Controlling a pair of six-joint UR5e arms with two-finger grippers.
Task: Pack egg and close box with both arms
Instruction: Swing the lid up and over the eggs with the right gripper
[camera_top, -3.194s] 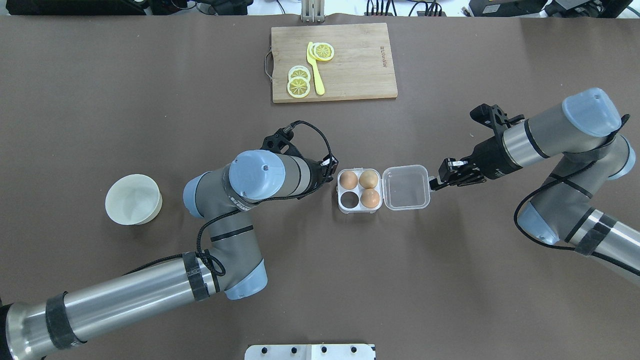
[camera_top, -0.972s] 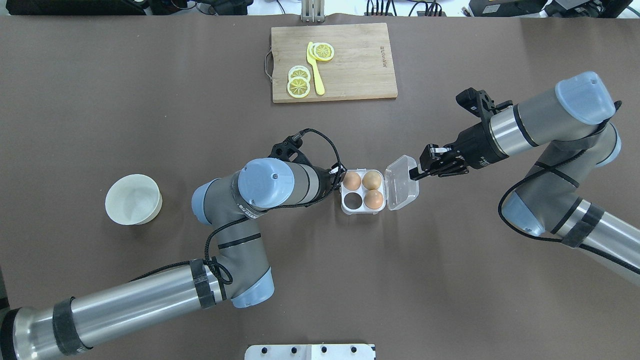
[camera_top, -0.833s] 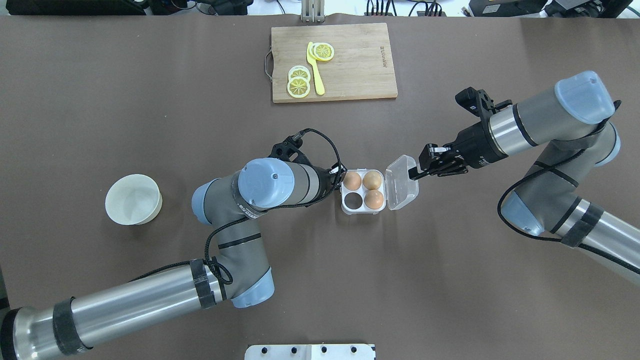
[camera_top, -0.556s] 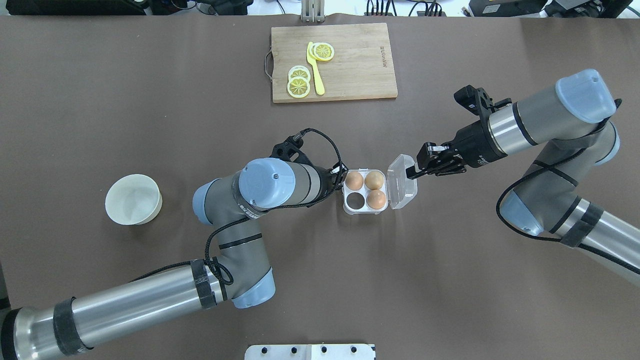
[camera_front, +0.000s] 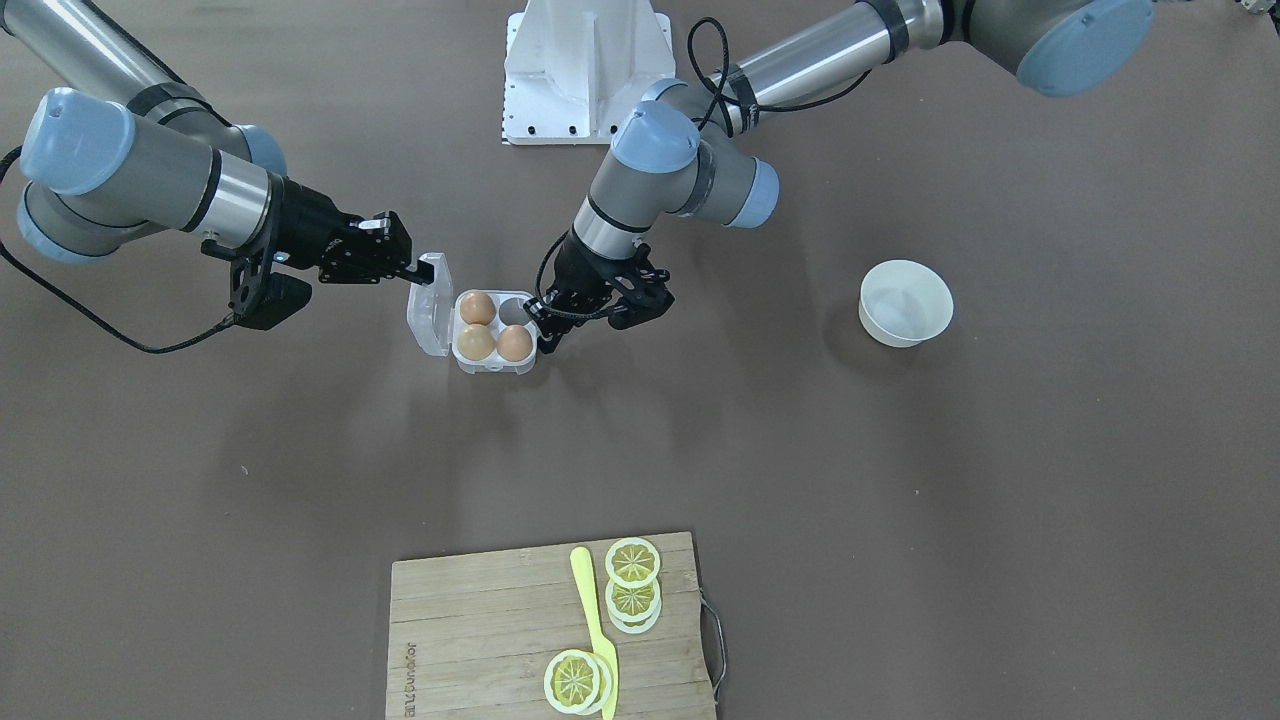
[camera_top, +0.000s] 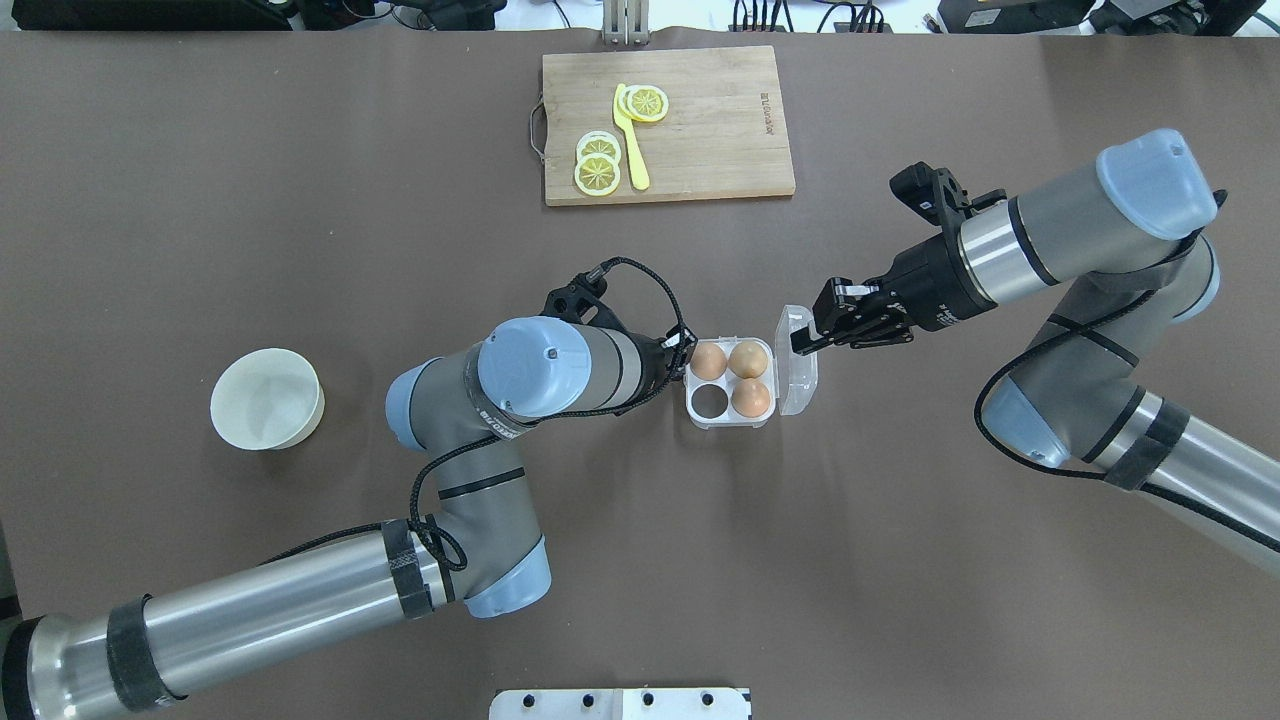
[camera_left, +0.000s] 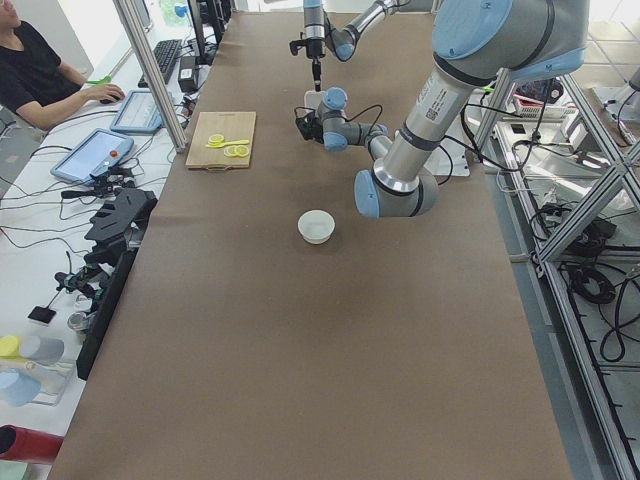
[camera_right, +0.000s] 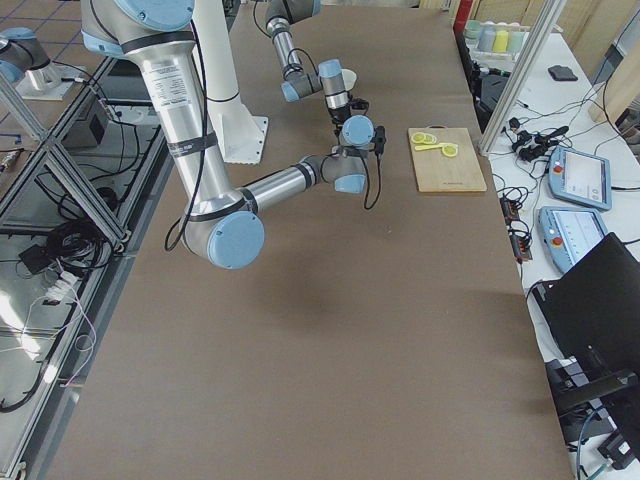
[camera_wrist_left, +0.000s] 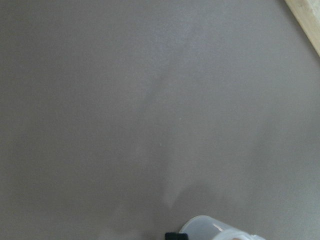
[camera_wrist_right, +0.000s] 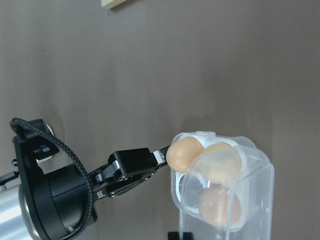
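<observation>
Right gripper (camera_top: 803, 343) pinched shut on lid (camera_top: 797, 372) free edge, lid near upright. Box (camera_top: 727, 420) tray sits left of it, hinge fore-aft, so lid swings toward left gripper (camera_front: 545, 322), which touches tray's opposite side, fully shut. Three eggs (camera_top: 751, 398) seated, one cell (camera_top: 709, 400) empty

1. The brown table (camera_top: 900, 560) carries everything.
2. The clear box (camera_top: 710, 400) sits near its middle.
3. A white bowl (camera_top: 266, 398) stands well apart on the robot's left.
4. A wooden cutting board (camera_top: 720, 140) lies by the far edge.
5. A white base plate (camera_top: 620, 704) seems to rest at the near edge.
</observation>
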